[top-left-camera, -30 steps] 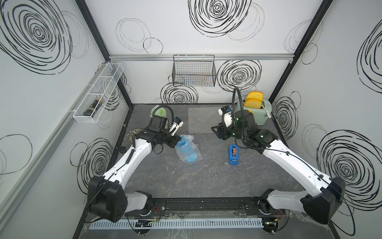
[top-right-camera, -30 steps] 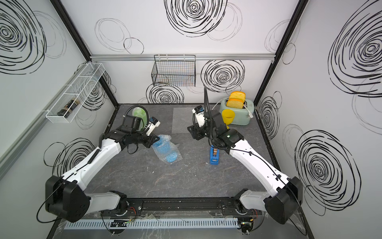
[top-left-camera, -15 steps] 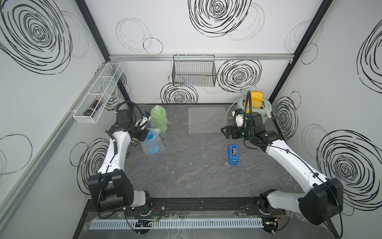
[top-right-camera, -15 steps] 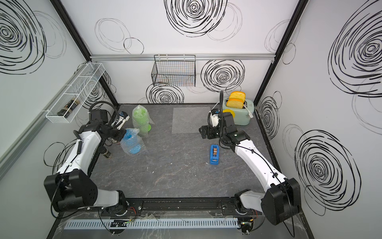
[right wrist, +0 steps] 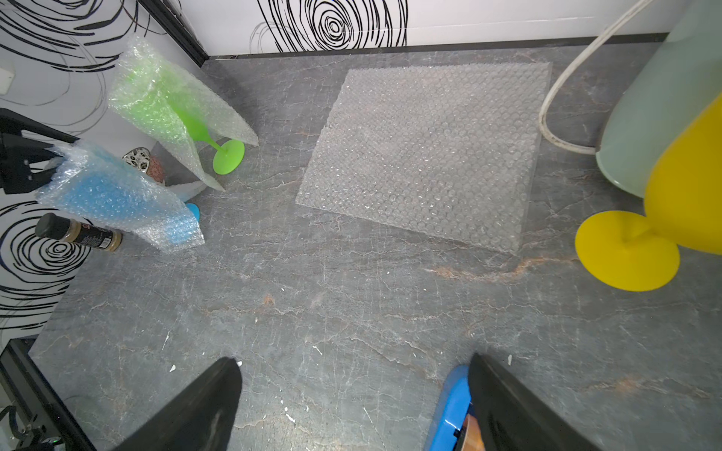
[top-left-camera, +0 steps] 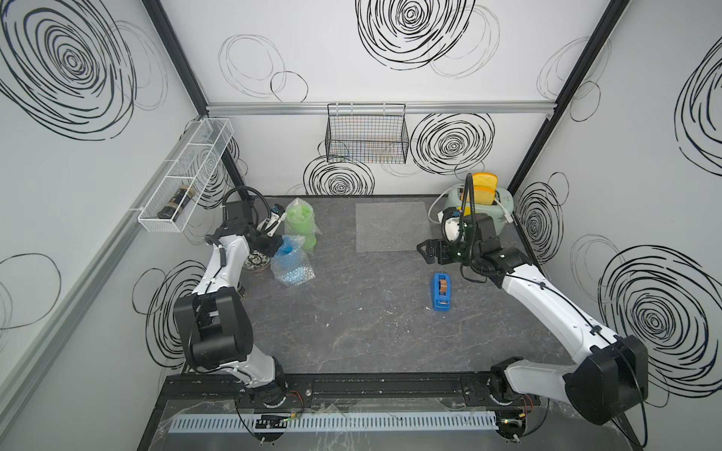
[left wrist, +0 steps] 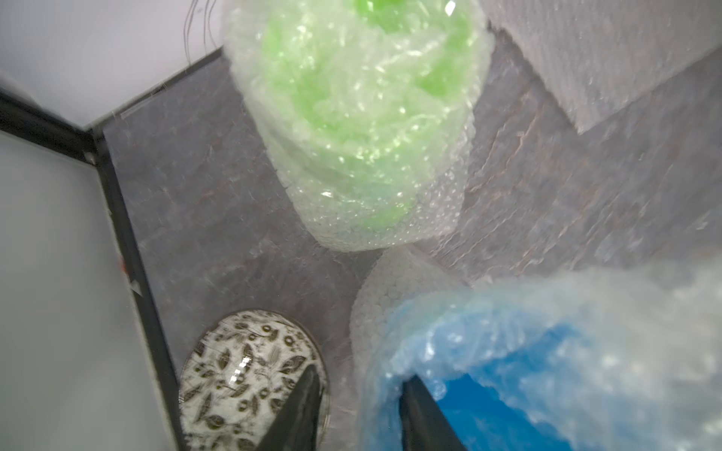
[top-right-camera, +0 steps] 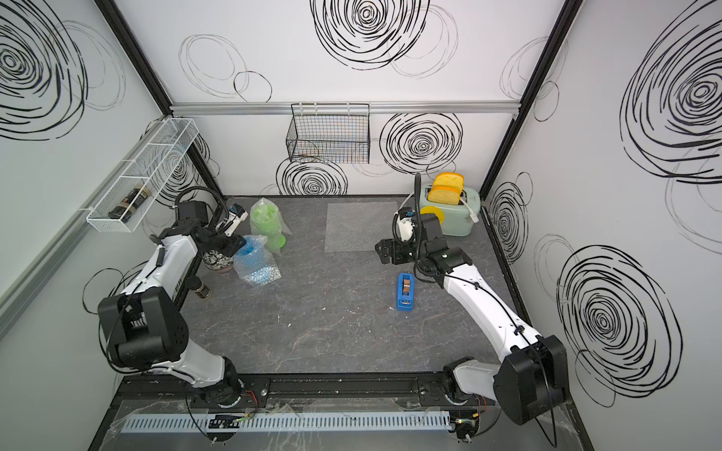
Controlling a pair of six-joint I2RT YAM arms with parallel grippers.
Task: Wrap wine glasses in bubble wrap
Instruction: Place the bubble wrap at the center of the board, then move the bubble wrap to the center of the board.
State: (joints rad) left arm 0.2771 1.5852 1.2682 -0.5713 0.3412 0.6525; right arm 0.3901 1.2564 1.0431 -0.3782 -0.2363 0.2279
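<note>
The blue wine glass (top-left-camera: 291, 257) in bubble wrap stands at the back left, right beside the wrapped lime green wine glass (top-left-camera: 299, 222). My left gripper (left wrist: 361, 390) is at the blue glass's rim (left wrist: 547, 371). Its jaws are parted, with the edge of the wrap between them. A flat sheet of bubble wrap (right wrist: 426, 156) lies at the back middle. The bare yellow wine glass (right wrist: 664, 218) stands by the toaster. My right gripper (right wrist: 353, 363) hangs wide open and holds nothing, between the sheet and the tape dispenser.
A blue tape dispenser (top-left-camera: 441, 293) lies right of centre. A mint toaster (top-left-camera: 488, 203) with its white cord fills the back right corner. A patterned jar (left wrist: 250, 371) and a spice bottle (right wrist: 78, 234) stand by the left wall. A wire basket (top-left-camera: 367, 132) hangs on the back wall.
My left arm carried the wrapped blue glass from the middle to the back left beside the green one, and its jaws have parted. My right arm drew back to the right and opened wide.
</note>
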